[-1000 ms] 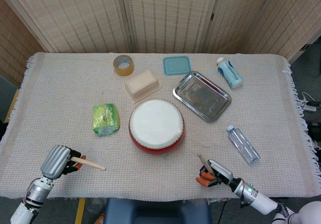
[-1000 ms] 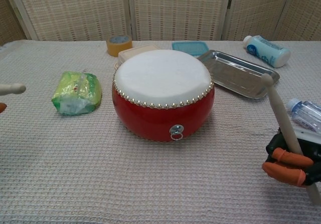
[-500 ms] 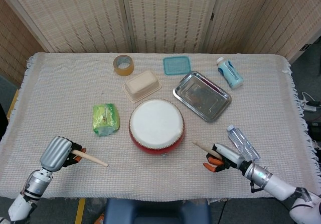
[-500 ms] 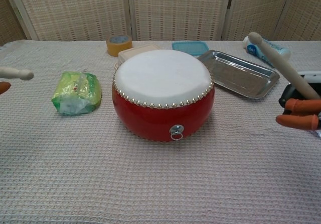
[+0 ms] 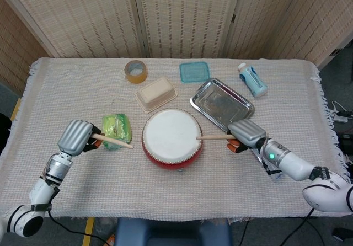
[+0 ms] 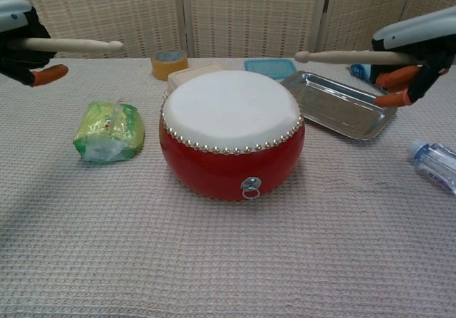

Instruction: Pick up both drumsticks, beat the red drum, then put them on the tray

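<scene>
Drumsticks poised on either side of the red drum point(image 6: 231, 134) at the middle of the counter point(image 6: 214, 261), the beating not yet begun. The left hand point(image 5: 77, 137) grips one drumstick point(image 6: 69, 45), fingers wrapped around its butt, the shaft level and its tip short of the drum's left edge and well above the skin. At right, the right hand point(image 5: 246, 133) holds the other drumstick point(image 6: 349, 57), its orange-tipped fingers point(image 6: 392, 99) curled beneath the shaft, the rounded tip at the drum's right rim and clear of the skin.

A clean beat likely calls for carrying the left stick further inward, then dropping each tip onto the white drumhead point(image 5: 171, 134) rather than the studded rim, grip kept firm so that neither stick twists loose on the rebound.

Around the drum, from left: a green packet point(image 5: 116, 129) lying directly beneath the left stick, a roll of tape point(image 5: 135, 71), a beige box point(image 5: 156, 93) just behind the drum, a teal lid point(image 5: 194, 71), the metal tray point(image 5: 222, 105), a white-and-blue bottle point(image 5: 252, 79) and a clear water bottle point(image 6: 434, 162) on its side. The packet sits closest to the left hand's path; a low swing could clip it.
</scene>
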Robot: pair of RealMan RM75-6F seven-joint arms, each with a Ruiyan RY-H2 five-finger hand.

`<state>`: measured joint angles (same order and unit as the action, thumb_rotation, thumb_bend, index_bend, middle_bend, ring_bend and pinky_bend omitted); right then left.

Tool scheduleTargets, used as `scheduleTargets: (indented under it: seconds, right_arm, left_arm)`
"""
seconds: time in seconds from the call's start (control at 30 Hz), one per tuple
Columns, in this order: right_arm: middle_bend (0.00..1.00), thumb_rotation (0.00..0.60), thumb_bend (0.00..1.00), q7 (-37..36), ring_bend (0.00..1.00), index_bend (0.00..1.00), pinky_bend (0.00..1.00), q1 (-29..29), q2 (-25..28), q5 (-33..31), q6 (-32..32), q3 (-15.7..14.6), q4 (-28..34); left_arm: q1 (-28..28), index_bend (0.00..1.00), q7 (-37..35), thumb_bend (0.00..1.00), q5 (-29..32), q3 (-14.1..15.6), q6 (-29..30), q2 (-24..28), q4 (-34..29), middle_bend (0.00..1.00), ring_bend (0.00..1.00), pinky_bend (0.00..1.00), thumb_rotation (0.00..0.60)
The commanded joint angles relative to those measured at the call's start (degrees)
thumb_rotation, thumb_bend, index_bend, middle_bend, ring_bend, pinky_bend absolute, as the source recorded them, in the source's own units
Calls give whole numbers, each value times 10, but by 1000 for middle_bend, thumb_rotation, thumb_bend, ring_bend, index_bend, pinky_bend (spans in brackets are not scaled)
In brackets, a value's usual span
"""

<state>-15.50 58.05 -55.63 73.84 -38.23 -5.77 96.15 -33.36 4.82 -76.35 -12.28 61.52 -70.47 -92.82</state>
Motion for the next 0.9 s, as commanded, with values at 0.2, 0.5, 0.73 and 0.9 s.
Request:
scheduleTargets:
  seconds: [0.2, 0.5, 0.73, 0.9]
  right_arm:
    - [1000, 600, 410, 448, 1000, 1000, 1000, 151, -64, -381, -52, 2, 39]
    - [1000, 600, 410, 561, 1000, 1000, 1000, 184, -112, -484, -101, -14, 31]
    - [1000, 600, 410, 606, 1000, 1000, 1000, 189, -147, -523, -97, -32, 3]
    - [1000, 600, 410, 583, 1000, 1000, 1000, 180, -121, -501, -124, -3, 39]
  left_arm:
    - [-61, 1000, 122, 488, 100, -22, -52, -51, 18, 1000, 1000, 1000, 600]
    - [-86, 1000, 194, 489, 156, -21, -49, -67, 20, 1000, 1000, 1000, 600]
    - [-92, 1000, 246, 489, 180, -25, -17, -47, -25, 1000, 1000, 1000, 600]
    - [-120, 1000, 308, 489, 248, -30, -12, -79, -29, 1000, 1000, 1000, 600]
